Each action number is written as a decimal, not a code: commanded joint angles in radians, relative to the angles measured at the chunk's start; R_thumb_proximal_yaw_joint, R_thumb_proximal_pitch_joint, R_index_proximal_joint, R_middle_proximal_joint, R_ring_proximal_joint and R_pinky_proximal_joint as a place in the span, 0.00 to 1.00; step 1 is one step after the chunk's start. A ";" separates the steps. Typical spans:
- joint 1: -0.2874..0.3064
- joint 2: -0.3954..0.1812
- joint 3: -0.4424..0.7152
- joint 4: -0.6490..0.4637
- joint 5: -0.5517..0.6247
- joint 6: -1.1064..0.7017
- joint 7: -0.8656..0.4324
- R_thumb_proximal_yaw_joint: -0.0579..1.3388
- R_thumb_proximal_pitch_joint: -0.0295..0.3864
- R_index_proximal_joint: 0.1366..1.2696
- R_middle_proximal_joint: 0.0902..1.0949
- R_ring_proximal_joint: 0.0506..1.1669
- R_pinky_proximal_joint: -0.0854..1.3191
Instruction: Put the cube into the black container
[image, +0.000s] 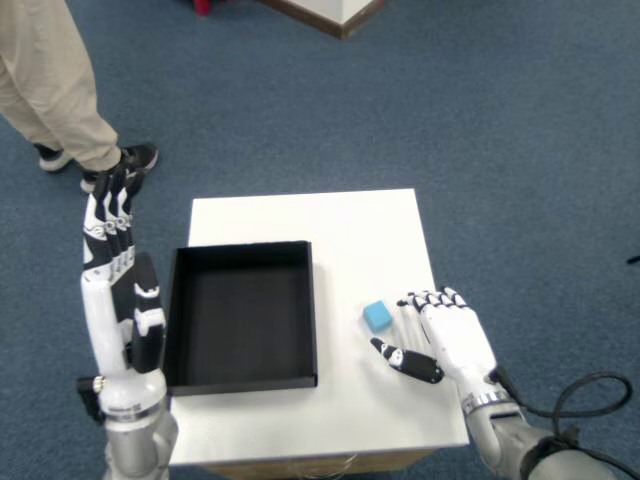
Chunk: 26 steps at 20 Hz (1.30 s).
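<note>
Blue against the white table (330, 220), the cube (377, 316) sits free on the surface, a little to the right of the black container (243, 375) and apart from its right wall; nothing touches it. My right hand (450, 338) lies near the table's right edge, at about four o'clock from the cube, holding nothing: fingers (430, 299) spread and pointing toward twelve, thumb (408, 362) stuck out toward nine, just below the cube but not on it. As I judge it, the step is the grasp itself, not yet made. To do it well I should bring the hand toward ten o'clock until the cube stands between thumb and forefingers, then close on two opposite flat faces rather than on corners, since a small hard block pinched askew will likely twist out or skid across the smooth top. The thumb should come in low, from the six o'clock side, without nudging the cube first. Once held, the lift needs to clear the container's right wall before I carry it toward nine o'clock and let go over the empty floor. My left hand (118, 290) stands upright beside the container's left wall.
</note>
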<state>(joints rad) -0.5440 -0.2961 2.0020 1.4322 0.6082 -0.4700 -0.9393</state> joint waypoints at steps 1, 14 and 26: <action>-0.033 -0.010 -0.011 0.017 0.025 0.013 -0.017 0.35 0.05 0.31 0.23 0.23 0.18; -0.030 0.035 -0.007 0.019 0.025 0.056 -0.015 0.34 0.04 0.33 0.23 0.23 0.19; -0.064 0.069 0.009 0.022 0.009 0.098 -0.032 0.33 0.03 0.34 0.22 0.22 0.17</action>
<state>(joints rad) -0.5520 -0.2182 2.0151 1.4326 0.6169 -0.3794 -0.9370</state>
